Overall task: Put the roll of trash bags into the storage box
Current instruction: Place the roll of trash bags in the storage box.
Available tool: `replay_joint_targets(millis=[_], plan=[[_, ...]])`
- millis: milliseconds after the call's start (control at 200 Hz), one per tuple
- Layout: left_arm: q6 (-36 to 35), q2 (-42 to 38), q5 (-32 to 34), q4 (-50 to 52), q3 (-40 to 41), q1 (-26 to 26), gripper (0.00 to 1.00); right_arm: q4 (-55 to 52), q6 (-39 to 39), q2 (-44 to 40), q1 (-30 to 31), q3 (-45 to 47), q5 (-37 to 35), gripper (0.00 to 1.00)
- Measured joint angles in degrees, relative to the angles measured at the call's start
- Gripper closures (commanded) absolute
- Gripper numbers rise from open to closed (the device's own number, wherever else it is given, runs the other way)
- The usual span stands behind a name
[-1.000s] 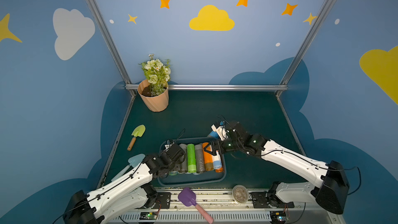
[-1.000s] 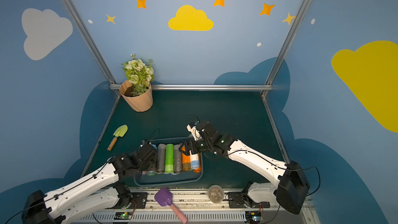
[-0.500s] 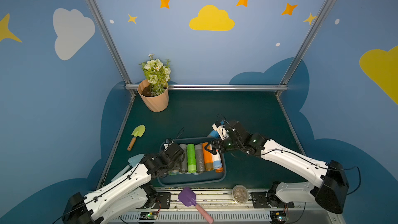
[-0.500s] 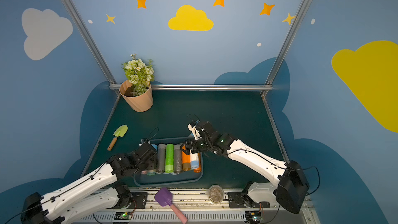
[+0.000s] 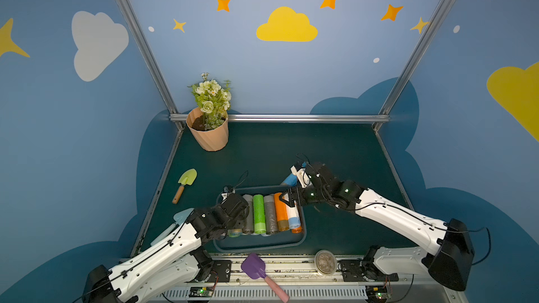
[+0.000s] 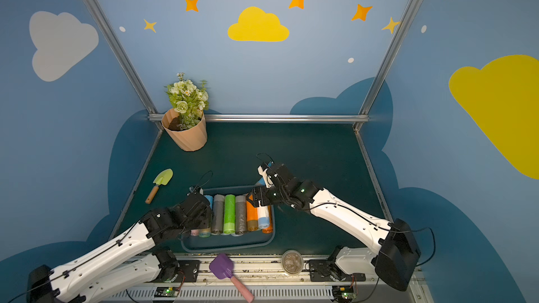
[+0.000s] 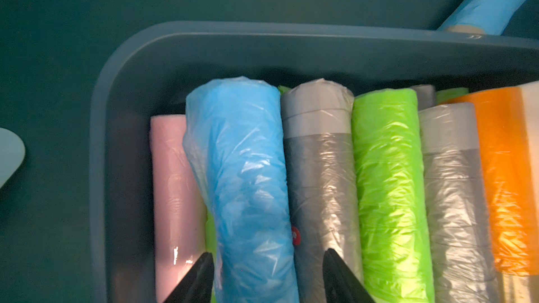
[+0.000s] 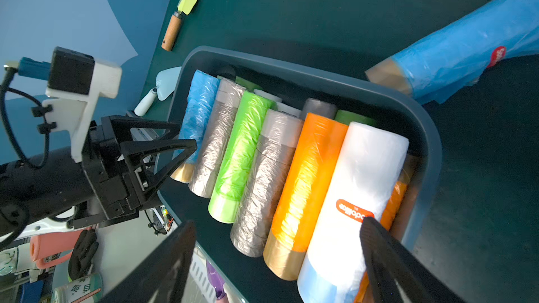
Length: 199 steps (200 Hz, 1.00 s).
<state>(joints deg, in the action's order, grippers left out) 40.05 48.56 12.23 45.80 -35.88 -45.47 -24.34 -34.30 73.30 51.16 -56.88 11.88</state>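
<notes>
The storage box (image 5: 259,247) sits near the table's front edge with several rolls lying side by side in it. A light blue roll of trash bags (image 7: 242,170) rests on the rolls at the box's left end. My left gripper (image 7: 267,255) is open astride its near end, with gaps on both sides. My right gripper (image 8: 277,228) hangs open over the white roll (image 8: 358,176) and orange roll (image 8: 309,170) at the right end, touching neither. Another blue roll (image 5: 290,180) lies on the table just beyond the box's far right corner.
A peach flowerpot (image 5: 208,132) stands at the back left. A green trowel (image 5: 185,182) and a pale blue trowel (image 5: 178,220) lie left of the box. A purple scoop (image 5: 253,266) and a round jar (image 5: 325,262) rest on the front rail.
My left gripper's jaws have spread apart around the blue roll, letting it rest in the box. The right arm has barely moved.
</notes>
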Motion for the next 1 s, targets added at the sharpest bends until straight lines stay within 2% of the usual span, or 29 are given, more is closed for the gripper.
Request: replay_joint_targets(millis=[616,801,996], plan=[[-1.6,1.3,-1.2,-1.4,-3.1,0.0,0.39,-0.4,0.0,0.0,-0.8,0.0,0.0,0.14],[-2.5,1.1,-0.7,-1.4,-4.7,0.0,0.27,-0.4,0.0,-0.2,-1.2,0.0,0.0,0.14],[-4.2,-0.6,-0.4,-2.4,-6.1,0.0,0.07,-0.4,0.0,-0.5,-2.1,0.2,0.0,0.14]])
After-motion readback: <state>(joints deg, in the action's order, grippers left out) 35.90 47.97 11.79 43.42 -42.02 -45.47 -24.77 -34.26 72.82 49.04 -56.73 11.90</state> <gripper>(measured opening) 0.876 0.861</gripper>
